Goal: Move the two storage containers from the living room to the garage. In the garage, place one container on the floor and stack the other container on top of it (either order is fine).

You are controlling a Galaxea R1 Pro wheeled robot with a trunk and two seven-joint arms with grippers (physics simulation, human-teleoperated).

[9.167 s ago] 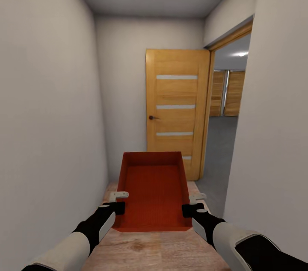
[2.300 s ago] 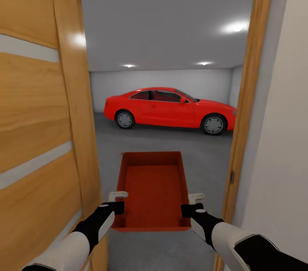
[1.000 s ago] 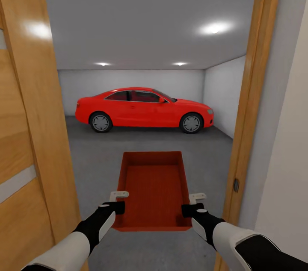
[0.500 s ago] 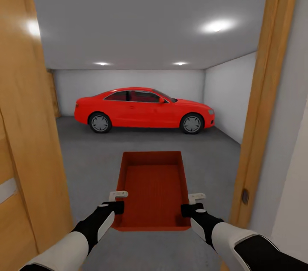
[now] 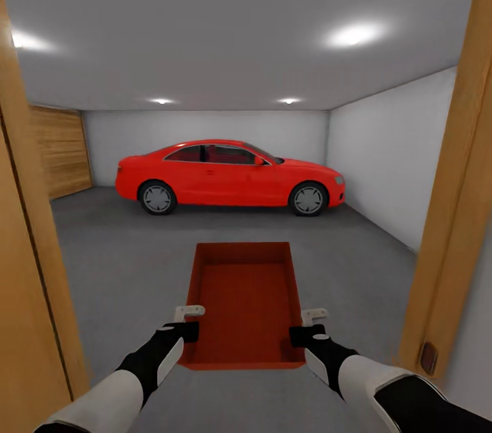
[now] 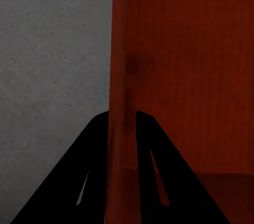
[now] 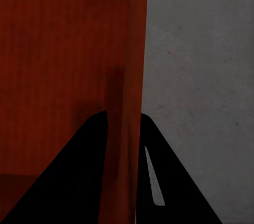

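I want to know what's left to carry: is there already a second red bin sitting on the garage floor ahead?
No: the head view shows the bare grey floor up to the red car, and one storage container, held between both grippers.

Matte red-orange plastic container (image 5: pixel 246 300) with ribbed bottom – mottled matte concrete floor (image 5: pixel 123 262), glossy red car (image 5: pixel 229 177), grainy wood door frame (image 5: pixel 451 228).

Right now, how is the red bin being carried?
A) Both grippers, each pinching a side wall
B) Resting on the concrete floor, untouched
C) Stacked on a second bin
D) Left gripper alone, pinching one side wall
A: the storage container hangs above the floor, with the left gripper clamped on one side wall and the right gripper on the other; both wrist views show a wall between the fingers.
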